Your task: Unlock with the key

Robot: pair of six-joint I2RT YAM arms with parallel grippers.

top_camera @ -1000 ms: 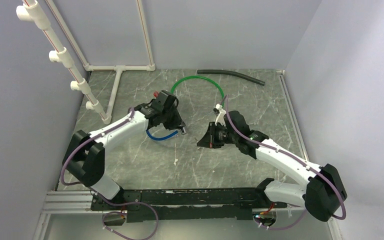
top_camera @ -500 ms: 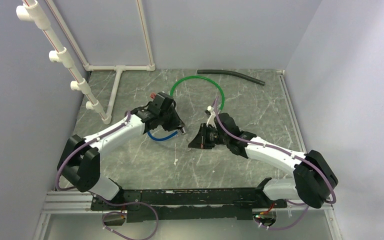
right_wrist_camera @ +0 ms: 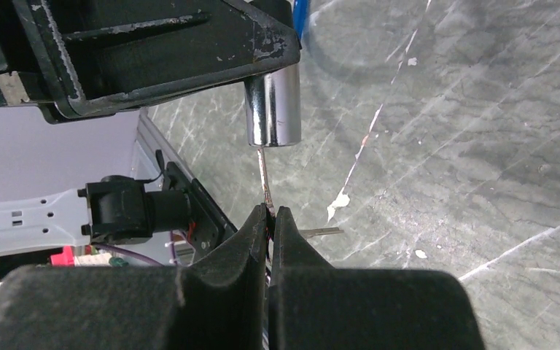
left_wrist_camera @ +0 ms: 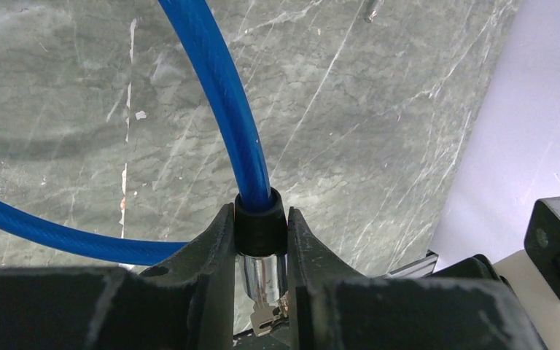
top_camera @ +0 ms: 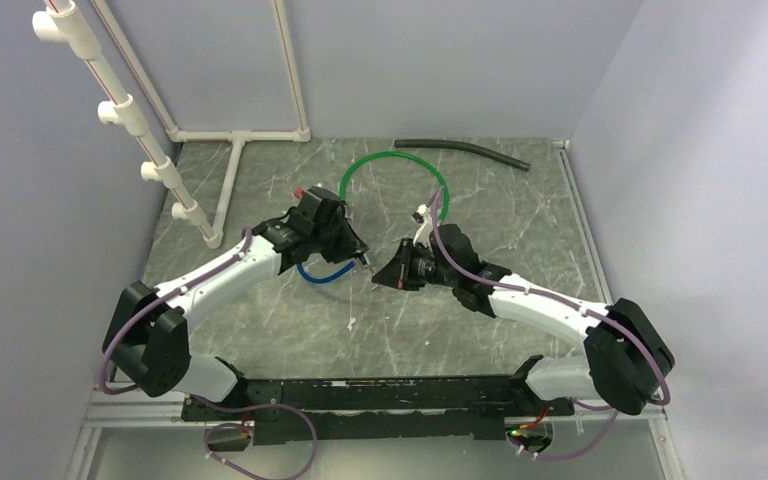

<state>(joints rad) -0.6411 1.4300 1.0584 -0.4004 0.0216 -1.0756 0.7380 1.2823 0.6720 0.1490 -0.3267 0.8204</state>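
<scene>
left pincer (left_wrist_camera: 261,222) clamped around the lock cylinder (right_wrist_camera: 273,109); right pincer (right_wrist_camera: 270,219) pinched the key (right_wrist_camera: 264,179), blade nearly collinear with the cylinder's axis, tip at its end face. Seating depth was unclear, likely needed push then twist

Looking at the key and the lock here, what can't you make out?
- Head of the key: right wrist view, buried between the right pincer fingers.
- Keyhole and blade depth: right wrist view, the lock barrel end faces away.
- Key in top view: too small, masked by both pincers.
</scene>
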